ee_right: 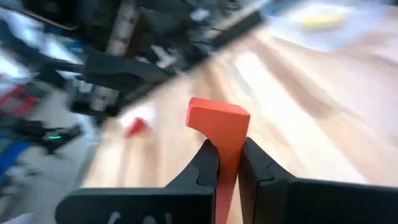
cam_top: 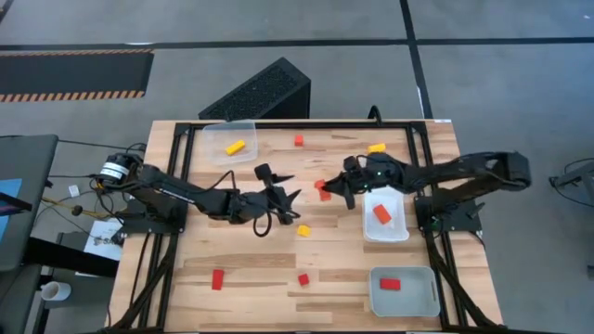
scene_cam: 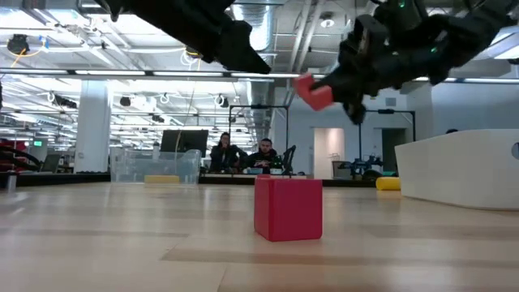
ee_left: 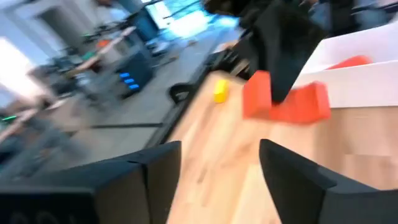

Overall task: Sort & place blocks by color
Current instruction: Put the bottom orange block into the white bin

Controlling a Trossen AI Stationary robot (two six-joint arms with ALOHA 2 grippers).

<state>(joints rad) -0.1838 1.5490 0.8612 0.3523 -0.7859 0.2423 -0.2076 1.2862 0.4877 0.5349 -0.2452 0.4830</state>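
Observation:
My right gripper is over the table's middle, shut on an orange-red block, which the low view shows lifted. My left gripper is open just left of it, its fingers pointing at that block without touching. Loose on the wood lie red blocks and yellow blocks. A red cube stands on the table near the low camera. My right gripper pinches the orange-red block between its two fingers, on the block's narrow lower part. The wider end sticks out beyond the fingertips. The fingers reach in from the table's right side. The block hangs clear of the table.
A clear tray at the far left holds a yellow block. A white tray right of centre holds an orange block. A tray at the near right holds a red block. People sit in the room beyond.

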